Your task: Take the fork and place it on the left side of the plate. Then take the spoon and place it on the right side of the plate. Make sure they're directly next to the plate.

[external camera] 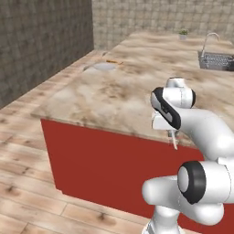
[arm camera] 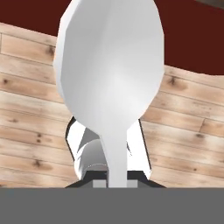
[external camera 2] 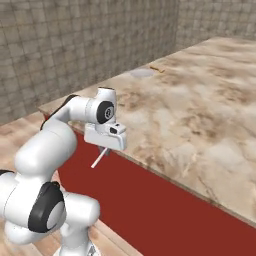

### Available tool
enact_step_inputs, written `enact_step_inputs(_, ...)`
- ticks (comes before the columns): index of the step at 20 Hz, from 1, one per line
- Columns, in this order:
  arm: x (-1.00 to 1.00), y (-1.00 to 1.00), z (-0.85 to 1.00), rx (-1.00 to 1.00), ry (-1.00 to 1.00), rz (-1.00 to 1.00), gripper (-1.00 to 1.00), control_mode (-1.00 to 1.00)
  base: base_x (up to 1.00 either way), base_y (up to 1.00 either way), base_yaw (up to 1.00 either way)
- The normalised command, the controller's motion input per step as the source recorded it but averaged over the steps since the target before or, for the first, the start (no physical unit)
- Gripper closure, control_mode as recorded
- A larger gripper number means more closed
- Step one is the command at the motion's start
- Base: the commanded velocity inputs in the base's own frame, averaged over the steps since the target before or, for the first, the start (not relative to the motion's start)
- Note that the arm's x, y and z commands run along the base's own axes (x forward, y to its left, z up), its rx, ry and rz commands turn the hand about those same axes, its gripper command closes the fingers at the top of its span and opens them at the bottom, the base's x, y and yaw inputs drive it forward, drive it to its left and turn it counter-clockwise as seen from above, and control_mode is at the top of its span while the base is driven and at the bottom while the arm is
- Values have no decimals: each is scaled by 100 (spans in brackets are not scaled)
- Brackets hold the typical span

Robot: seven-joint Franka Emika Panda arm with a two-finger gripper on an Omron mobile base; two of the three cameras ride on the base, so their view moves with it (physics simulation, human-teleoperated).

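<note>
1. One utensil is in hand: the spoon point(arm camera: 109, 74) hangs from the closed pincer point(external camera 2: 104, 150), off the surface's point(external camera: 114, 91) near edge, above the floor.
2. Far off, the fork point(external camera: 112, 61) lies just beside the plate point(external camera: 104, 66); which side I cannot tell.
3. Left: carrying the spoon to the plate's right.

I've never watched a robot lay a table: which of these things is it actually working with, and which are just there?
In the job:
spoon, held in the shut gripper
plate, far across the counter
fork, beside the plate

Just there:
sink
tap
potted plant
</note>
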Motion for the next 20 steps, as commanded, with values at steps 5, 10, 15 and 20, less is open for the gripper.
enact_step_inputs(5,0,0,0,0,0,0,100,100,100,100,0)
enact_step_inputs(10,0,0,0,0,0,0,100,100,100,100,-1)
enact_step_inputs(15,0,0,0,0,0,0,100,100,100,100,-9)
enact_step_inputs(20,0,0,0,0,0,0,100,100,84,100,-23)
